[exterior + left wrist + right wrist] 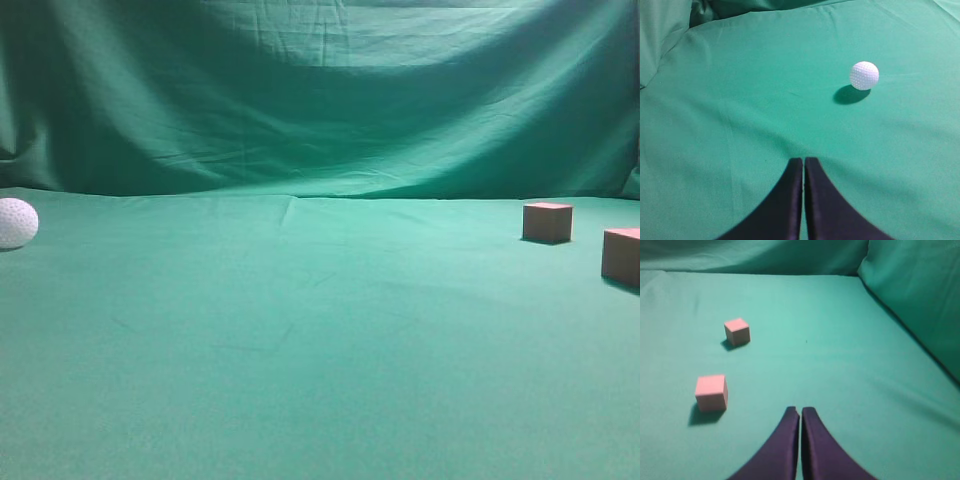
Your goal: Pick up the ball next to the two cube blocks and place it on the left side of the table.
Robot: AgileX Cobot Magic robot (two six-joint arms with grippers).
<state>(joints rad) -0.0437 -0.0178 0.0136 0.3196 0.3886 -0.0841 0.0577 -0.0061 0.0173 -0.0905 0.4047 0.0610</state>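
Observation:
The white dimpled ball (15, 222) rests on the green table (300, 340) at the far left edge of the exterior view. It also shows in the left wrist view (864, 75), ahead and to the right of my left gripper (803, 161), which is shut and empty. The two reddish-brown cube blocks (547, 221) (622, 256) sit at the far right. In the right wrist view they lie (737, 331) (711, 392) left of my right gripper (800, 410), which is shut and empty. Neither gripper shows in the exterior view.
A wrinkled green cloth backdrop (320, 90) rises behind the table. Cloth folds rise at the far left of the left wrist view (662, 35) and at the right of the right wrist view (920, 295).

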